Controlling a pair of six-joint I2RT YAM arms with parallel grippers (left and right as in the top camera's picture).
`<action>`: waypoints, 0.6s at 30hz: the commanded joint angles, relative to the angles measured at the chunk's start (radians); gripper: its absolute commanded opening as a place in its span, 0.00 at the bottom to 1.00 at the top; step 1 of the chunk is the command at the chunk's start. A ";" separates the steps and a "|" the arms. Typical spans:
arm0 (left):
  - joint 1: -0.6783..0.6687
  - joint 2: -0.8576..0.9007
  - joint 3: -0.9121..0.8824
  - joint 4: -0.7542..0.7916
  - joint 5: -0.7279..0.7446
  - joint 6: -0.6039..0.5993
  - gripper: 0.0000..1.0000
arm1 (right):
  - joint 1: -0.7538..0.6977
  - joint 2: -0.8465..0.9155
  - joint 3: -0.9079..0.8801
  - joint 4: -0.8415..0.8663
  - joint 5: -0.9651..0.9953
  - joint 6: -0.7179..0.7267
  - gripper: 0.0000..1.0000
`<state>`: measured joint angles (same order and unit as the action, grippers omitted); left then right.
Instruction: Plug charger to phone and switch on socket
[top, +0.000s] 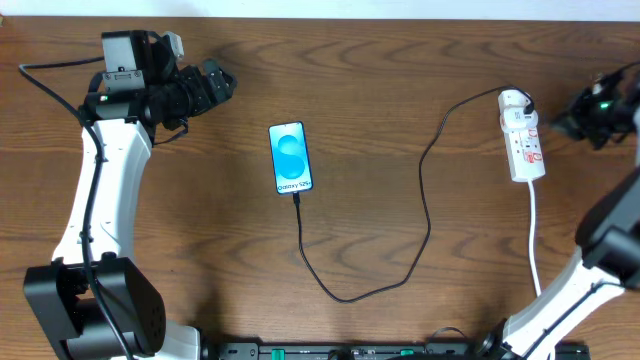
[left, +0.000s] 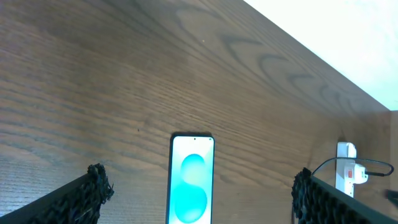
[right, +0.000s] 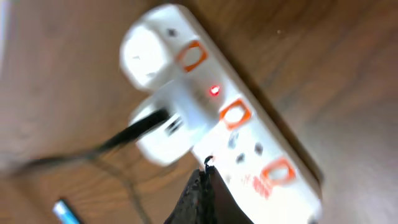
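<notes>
Both empty: left gripper (top: 224, 82) spread, right gripper (right: 206, 171) pinched shut by the socket (top: 522, 140); we judge the limp, light charger (top: 428, 200) best held at its stiff tip.

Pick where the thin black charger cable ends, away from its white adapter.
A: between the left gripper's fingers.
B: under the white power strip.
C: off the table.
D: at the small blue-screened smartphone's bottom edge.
D: overhead, the thin black charger cable loops round and meets the blue-screened smartphone at its bottom edge.
</notes>
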<state>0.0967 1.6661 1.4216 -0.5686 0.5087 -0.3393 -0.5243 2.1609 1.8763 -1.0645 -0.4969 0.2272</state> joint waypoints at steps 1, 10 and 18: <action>0.006 0.000 0.003 0.000 -0.013 0.006 0.95 | -0.010 -0.117 0.010 -0.021 -0.063 -0.024 0.01; 0.006 0.000 0.003 0.000 -0.013 0.006 0.95 | 0.116 -0.328 0.010 -0.089 -0.060 -0.158 0.01; 0.006 0.000 0.003 0.000 -0.013 0.006 0.95 | 0.259 -0.377 0.010 -0.097 0.031 -0.171 0.01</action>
<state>0.0967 1.6661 1.4216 -0.5686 0.5087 -0.3397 -0.2966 1.7905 1.8771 -1.1553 -0.4965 0.0921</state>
